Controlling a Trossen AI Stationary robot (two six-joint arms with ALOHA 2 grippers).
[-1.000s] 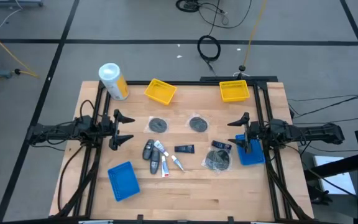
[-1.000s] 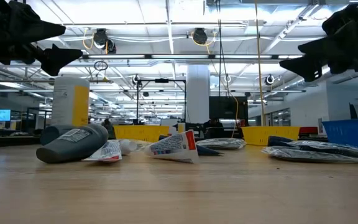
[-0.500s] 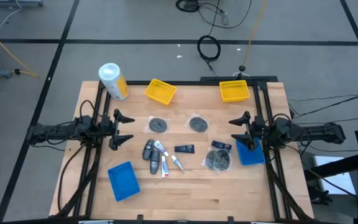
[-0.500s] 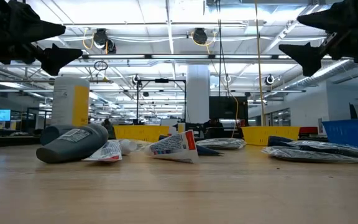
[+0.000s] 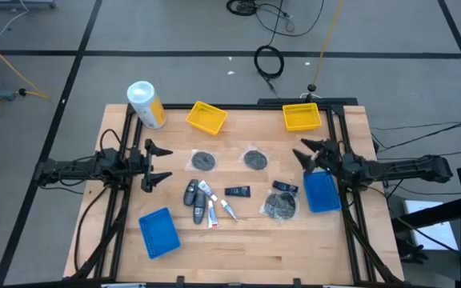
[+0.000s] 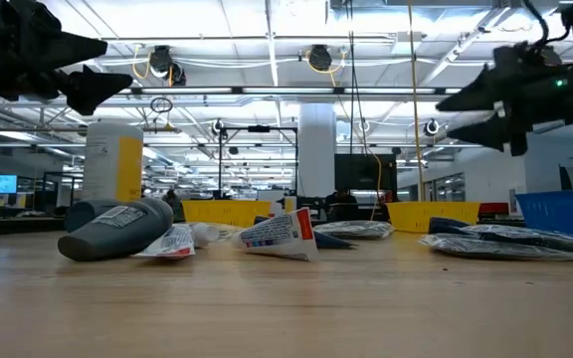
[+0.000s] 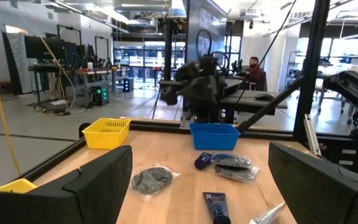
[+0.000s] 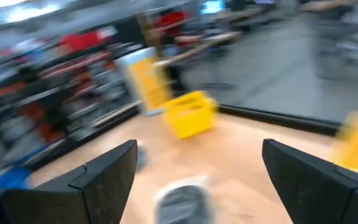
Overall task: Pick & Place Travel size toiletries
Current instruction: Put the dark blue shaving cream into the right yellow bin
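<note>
Mid-table: toiletries (image 5: pixel 214 200) — smooth tubes, crinkly wraps; right gripper (image 5: pixel 304 153), left gripper (image 5: pixel 158 164) both spread, empty.

Overhead and table-level cameras share the table (image 5: pixel 246 224)

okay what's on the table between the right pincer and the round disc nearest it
Nothing: in the high view only bare wood separates the right pincer, open above the table, from the nearest round disc.

Dark grey little bottles (image 5: pixel 194 201) and white mini tubes (image 5: pixel 208 194) lie clustered mid-table; black rectangular packet (image 5: pixel 238 191) beside them; wrapped round dark discs (image 5: pixel 204 161) lie flat nearby.
</note>
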